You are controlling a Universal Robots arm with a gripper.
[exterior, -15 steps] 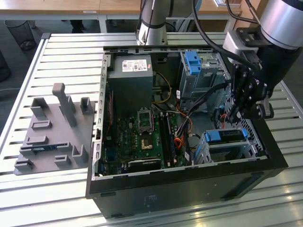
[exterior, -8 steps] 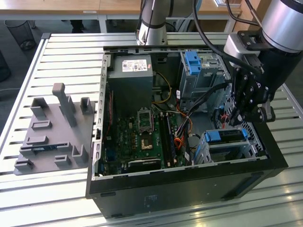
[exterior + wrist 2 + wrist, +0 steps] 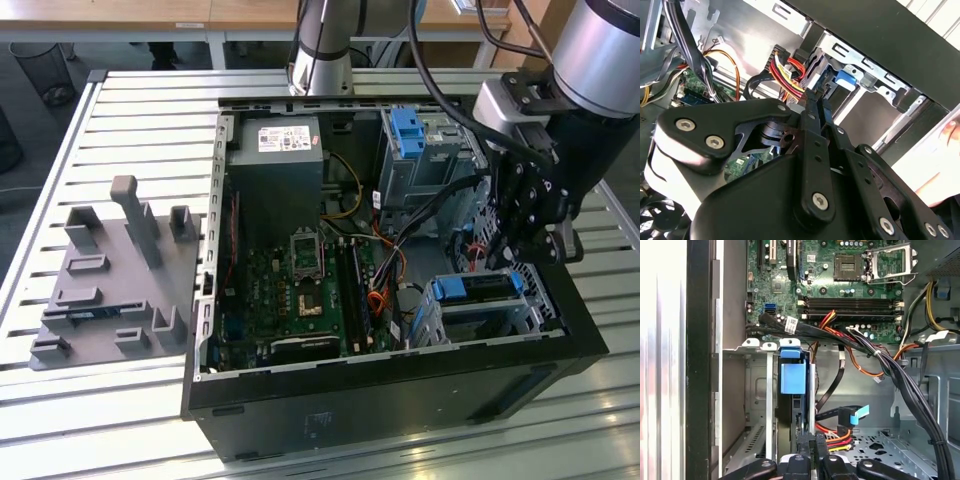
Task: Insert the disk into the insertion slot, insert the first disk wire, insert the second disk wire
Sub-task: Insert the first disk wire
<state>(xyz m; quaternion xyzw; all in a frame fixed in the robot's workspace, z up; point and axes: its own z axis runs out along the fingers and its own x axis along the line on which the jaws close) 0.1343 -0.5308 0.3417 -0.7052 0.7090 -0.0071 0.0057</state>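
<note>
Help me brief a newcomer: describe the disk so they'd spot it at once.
Find the open black computer case. At its near corner on the exterior view's right, a low perforated silver cage holds the disk. Its bright blue carrier lies low, unlike the blue-tabbed taller grey bay farther back.

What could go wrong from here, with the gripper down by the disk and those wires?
1. The gripper is close against the red and yellow wires; it might snag or pinch them.
2. The black cable bundle runs nearby and could catch on the arm.
3. A sideways push next to the disk could strain a connector.
</note>
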